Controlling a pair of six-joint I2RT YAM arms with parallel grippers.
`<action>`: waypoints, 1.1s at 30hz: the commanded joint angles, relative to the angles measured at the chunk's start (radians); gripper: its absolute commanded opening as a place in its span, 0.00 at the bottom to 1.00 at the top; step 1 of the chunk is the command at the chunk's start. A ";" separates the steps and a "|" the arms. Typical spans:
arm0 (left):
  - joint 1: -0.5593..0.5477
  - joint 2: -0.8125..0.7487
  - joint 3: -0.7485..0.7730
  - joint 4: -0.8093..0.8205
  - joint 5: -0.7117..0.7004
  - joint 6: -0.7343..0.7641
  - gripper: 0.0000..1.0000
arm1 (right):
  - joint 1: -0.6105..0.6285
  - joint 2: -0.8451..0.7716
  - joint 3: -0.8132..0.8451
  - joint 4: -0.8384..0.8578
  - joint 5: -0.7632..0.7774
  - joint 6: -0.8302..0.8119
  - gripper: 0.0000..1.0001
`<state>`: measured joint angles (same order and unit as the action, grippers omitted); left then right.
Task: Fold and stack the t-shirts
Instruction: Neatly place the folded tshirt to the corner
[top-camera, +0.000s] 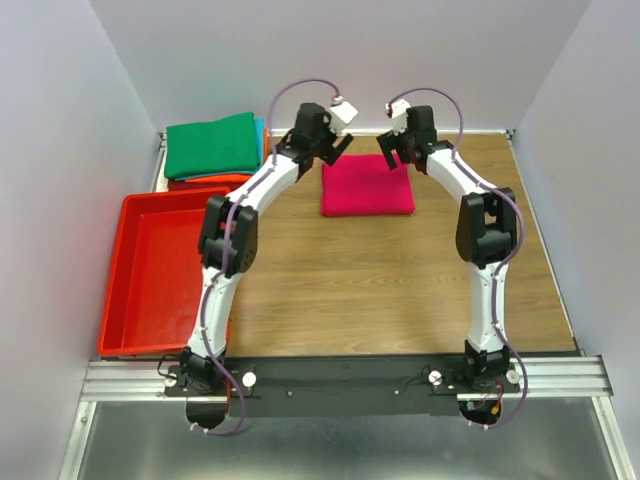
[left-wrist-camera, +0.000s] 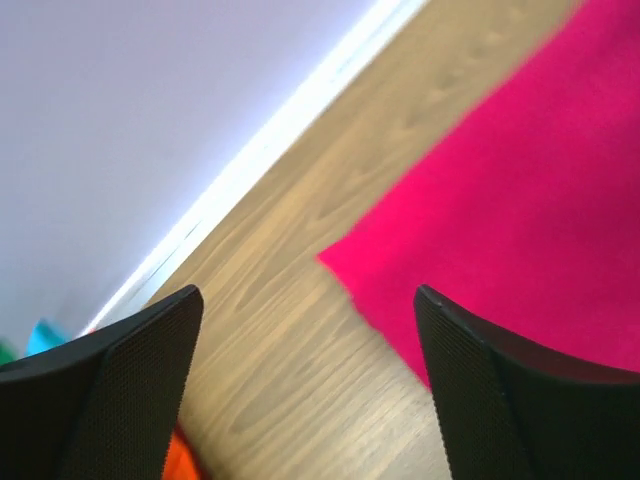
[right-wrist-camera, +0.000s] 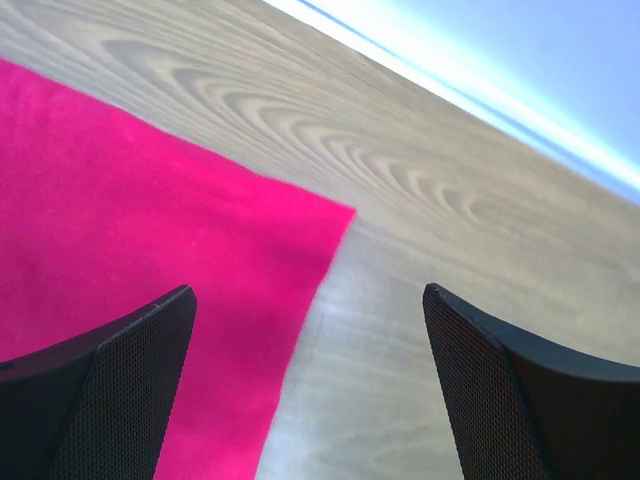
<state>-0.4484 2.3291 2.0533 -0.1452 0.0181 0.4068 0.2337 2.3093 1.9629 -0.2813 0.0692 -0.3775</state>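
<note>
Pink shirt (top-camera: 367, 186) lies folded flat on the table (top-camera: 400, 290). Left gripper (left-wrist-camera: 305, 292) hovers at its far-left corner and right gripper (right-wrist-camera: 309, 290) at its far-right corner. Both jaws are spread wide, grasping nothing. Stack (top-camera: 215, 160), green on top, sits to its left; tray (top-camera: 160, 270) near-left.
</note>
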 joint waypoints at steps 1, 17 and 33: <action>0.049 -0.196 -0.037 0.033 -0.119 -0.251 0.98 | -0.049 -0.144 -0.100 0.064 -0.041 0.187 1.00; 0.189 -0.130 -0.175 -0.111 0.454 -0.749 0.98 | -0.125 -0.740 -0.800 -0.025 -0.686 0.012 1.00; 0.149 0.217 0.180 -0.313 0.391 -0.795 0.96 | -0.297 -0.861 -0.914 -0.024 -0.933 0.011 1.00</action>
<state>-0.2909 2.4962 2.1967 -0.4046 0.4080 -0.3588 -0.0544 1.4765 1.0710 -0.2996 -0.7952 -0.3531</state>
